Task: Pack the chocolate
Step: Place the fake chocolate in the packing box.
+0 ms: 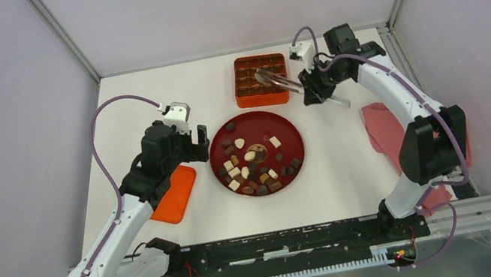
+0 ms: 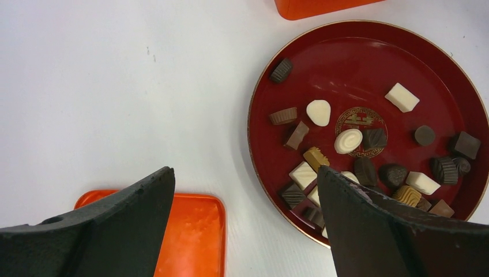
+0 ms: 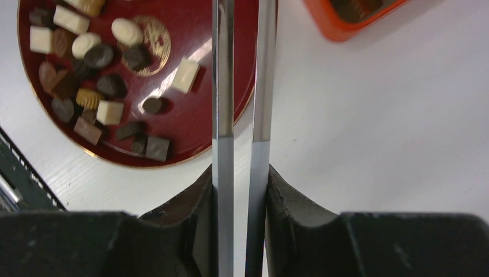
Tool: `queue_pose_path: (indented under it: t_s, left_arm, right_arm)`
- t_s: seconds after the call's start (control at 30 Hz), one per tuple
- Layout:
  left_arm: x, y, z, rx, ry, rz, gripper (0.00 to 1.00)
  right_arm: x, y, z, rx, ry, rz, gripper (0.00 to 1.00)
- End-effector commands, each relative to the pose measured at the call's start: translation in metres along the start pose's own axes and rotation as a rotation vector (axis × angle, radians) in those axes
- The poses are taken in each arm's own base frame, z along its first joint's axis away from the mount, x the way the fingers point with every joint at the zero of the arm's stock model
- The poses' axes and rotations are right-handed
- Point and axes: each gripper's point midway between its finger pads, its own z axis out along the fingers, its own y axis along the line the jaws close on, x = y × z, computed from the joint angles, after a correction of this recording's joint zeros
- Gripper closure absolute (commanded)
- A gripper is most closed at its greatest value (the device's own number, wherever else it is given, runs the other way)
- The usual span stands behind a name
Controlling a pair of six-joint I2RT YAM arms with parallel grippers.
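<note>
On the table [image 1: 353, 158] the plate [image 1: 282, 123] sits centre, with the box [image 1: 262, 97] at its 12 o'clock and the lid [image 1: 174, 194] at its 8. The left hand [image 1: 194, 144] hangs spread wide and empty at the plate's 9 o'clock. The right hand [image 1: 311, 89] is clamped on the tongs [image 1: 276, 78], tips over the box (whether they pinch a piece, I cannot tell). The chocolate [image 1: 253, 164] lies mostly toward the plate's 6 o'clock. Likely risks: smooth blades letting a rounded piece squirt out, or twisting in the grip and missing a cell.

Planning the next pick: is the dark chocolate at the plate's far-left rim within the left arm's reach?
Likely yes: the left gripper hangs open beside the red plate, the chocolate unobstructed.
</note>
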Motion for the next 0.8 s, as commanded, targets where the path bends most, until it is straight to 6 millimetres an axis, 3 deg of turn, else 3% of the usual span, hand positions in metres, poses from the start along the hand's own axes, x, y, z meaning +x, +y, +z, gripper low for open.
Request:
queue_pose_path:
  t_s: [0.0,0.33,0.77]
  left_arm:
    - [-0.009,0.005,-0.003,-0.005,-0.036,0.058,0.03]
    - [-0.008,0.011,-0.003,-0.031,-0.032,0.058,0.03]
    - [-0.003,0.017,0.002,-0.048,-0.005,0.058,0.03]
  right_arm:
    - [-0.07,-0.031,0.004,0.008,-0.168,-0.003,1.0]
    - [-0.114,-0.077,0.047,0.009,-0.23,0.055,1.0]
    - [-0.118,-0.117,0.107,0.039,-0.206,0.072,1.0]
